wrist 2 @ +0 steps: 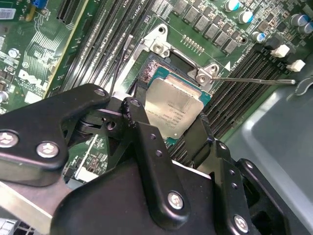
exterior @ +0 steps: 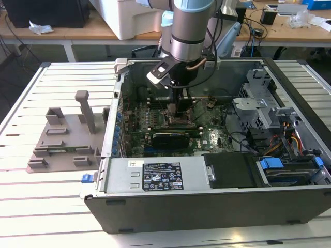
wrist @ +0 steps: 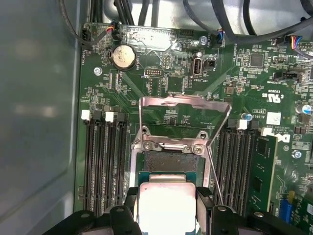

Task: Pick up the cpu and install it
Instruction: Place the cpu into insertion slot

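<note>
Lying open on a slatted white table [exterior: 31, 206], a computer case [exterior: 217, 206] shows its motherboard [exterior: 207, 139] to the room. Wooden desks [exterior: 77, 32] strewn with cables, and a white box [exterior: 126, 18], run along twelve o'clock in the exterior view. At nine o'clock of the case a grey plastic tray [exterior: 62, 139] sits on the table's slats. The arm [exterior: 192, 26] stands over the middle of the case, entering from twelve o'clock, with its gripper [exterior: 178, 114] low over the board. In both wrist views the black fingers [wrist: 204, 203] are clamped on two opposite edges of the cpu [wrist: 164, 205]. It hangs just above the open socket [wrist: 166, 159], covering part of it, and the socket's hinged metal frame [wrist: 183, 100] is folded open. The cpu is a flat square with a pale silvery metal top, faint print across it, and a thin green rim showing around the lid.
</note>
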Robot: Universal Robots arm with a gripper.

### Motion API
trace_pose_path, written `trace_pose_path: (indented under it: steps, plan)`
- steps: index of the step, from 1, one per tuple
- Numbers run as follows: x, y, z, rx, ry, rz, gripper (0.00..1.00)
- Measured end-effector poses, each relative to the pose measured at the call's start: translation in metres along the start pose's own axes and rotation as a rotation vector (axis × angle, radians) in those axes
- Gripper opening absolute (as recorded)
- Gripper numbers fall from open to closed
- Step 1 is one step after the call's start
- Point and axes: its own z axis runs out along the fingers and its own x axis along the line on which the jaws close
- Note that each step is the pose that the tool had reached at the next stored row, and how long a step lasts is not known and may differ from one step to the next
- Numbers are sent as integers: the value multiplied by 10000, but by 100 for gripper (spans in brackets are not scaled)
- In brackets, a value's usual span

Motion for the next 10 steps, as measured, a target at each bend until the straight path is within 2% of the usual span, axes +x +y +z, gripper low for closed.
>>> trace_pose_path:
  steps: [5,10]
  plan:
    - [0,15,62,4,-19,329,55]
    - [-5,24,121,6,-16,378,55]
